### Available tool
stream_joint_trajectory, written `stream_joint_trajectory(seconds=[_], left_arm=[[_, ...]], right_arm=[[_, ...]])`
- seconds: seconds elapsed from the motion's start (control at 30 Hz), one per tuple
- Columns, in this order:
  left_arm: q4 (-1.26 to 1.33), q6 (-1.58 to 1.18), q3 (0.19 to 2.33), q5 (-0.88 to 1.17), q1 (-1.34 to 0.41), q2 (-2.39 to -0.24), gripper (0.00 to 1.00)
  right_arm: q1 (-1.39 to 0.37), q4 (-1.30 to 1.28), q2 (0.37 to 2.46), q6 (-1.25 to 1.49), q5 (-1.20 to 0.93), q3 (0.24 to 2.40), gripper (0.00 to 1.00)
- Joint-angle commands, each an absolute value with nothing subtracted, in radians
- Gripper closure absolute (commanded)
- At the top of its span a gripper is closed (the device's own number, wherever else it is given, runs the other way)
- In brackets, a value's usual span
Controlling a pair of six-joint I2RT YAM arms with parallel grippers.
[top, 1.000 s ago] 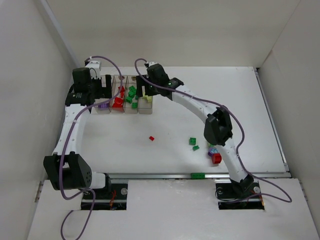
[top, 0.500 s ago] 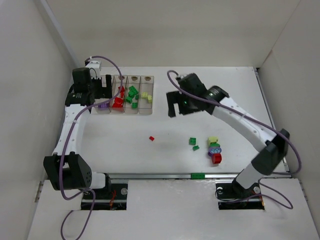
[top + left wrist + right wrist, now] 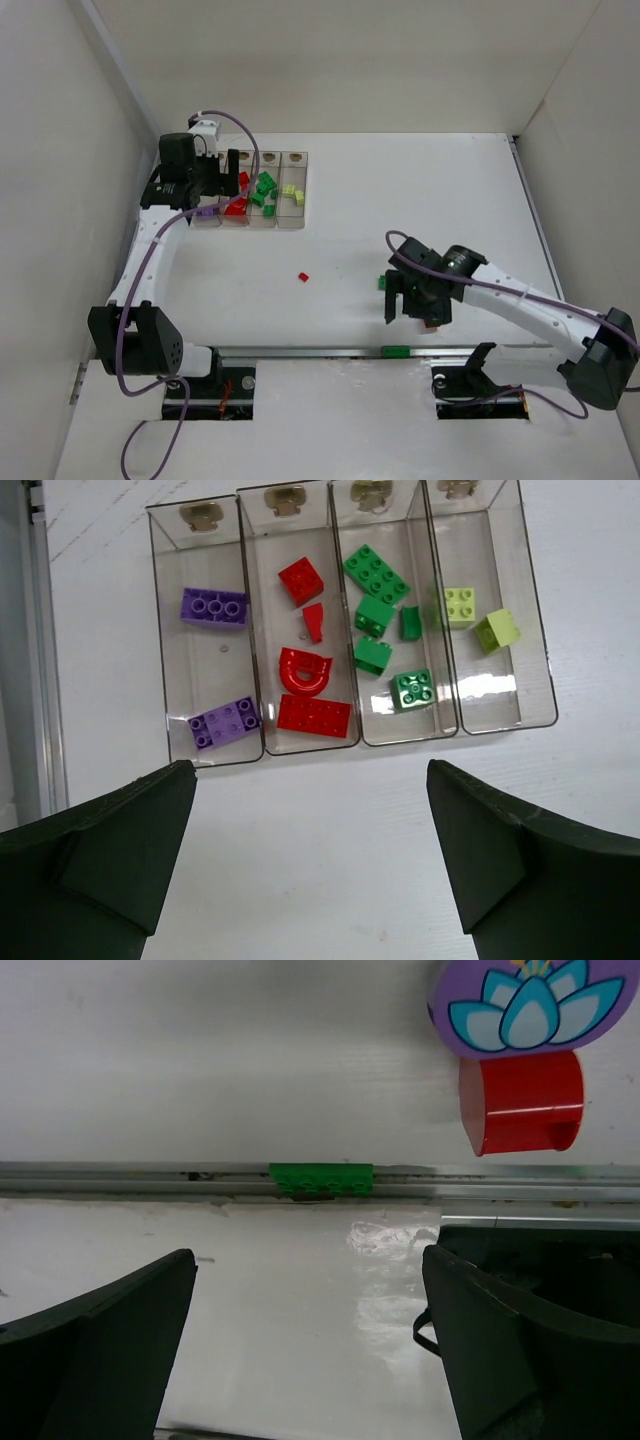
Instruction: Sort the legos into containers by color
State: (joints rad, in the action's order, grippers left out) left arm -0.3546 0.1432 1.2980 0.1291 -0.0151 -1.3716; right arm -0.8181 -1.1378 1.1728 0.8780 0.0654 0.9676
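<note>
At far left, containers (image 3: 270,620) lengthwise front-to-back; left end effector (image 3: 310,870), right end effector (image 3: 310,1350) both wide, empty.

Left gripper (image 3: 310,772), right gripper (image 3: 309,1256) (both agape)

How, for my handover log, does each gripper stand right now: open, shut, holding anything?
Left gripper: open, holding nothing.
Right gripper: open, holding nothing.
</note>
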Motion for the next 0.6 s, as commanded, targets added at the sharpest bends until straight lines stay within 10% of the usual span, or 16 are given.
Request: stream_joint_trajectory(seconds=[0.0, 0.57], left_arm=[[-0.321, 0.13, 1.335, 0.153, -0.026, -1.37, 0.0], [-0.33, 0.121, 1.333, 0.163, -0.035, -1.37, 0.0]], right_arm=[[-0.864, -1.101, 1.183, 0.977, 0.04, 0.896, 0.0], [-0.995, -0.761, 1.387, 1.08, 0.071, 0.736, 0.0]])
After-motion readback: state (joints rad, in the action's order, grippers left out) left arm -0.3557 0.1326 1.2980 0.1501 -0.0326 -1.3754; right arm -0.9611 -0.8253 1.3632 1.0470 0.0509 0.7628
